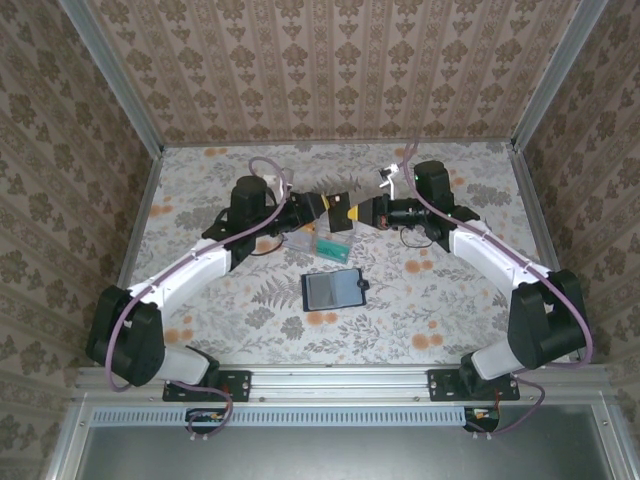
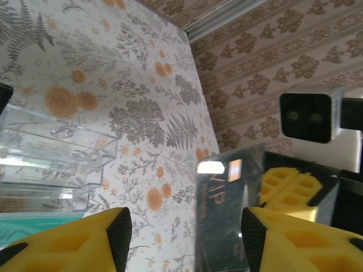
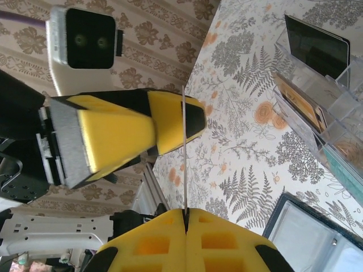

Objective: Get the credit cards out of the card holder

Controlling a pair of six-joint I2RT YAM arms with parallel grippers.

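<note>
Above the middle of the desk (image 1: 430, 300), we see both arms stretched up from the lower corners of the frame. Their elbows are bowed outward and their forearms angle inward, so the two wrists meet nose to nose, raised off the surface.

The right end effector (image 3: 185, 212) is clamped on a dark card (image 2: 227, 215). In its own wrist view the card stands edge-on as a thin line rising from between the two pressed-together yellow fingers.

The left end effector (image 2: 184, 224) faces it with its fingers spread apart. The dark card sits in the gap, close to the finger at lower right of the left wrist view. We cannot tell whether that finger touches the card.

Just below the meeting point in the top view, a clear box (image 1: 318, 240) lies on the desk with a teal card (image 1: 330, 247) at its lower right end. Lower still, apart from the box, the card holder (image 1: 333, 290) lies open and flat, greyish interior up.
</note>
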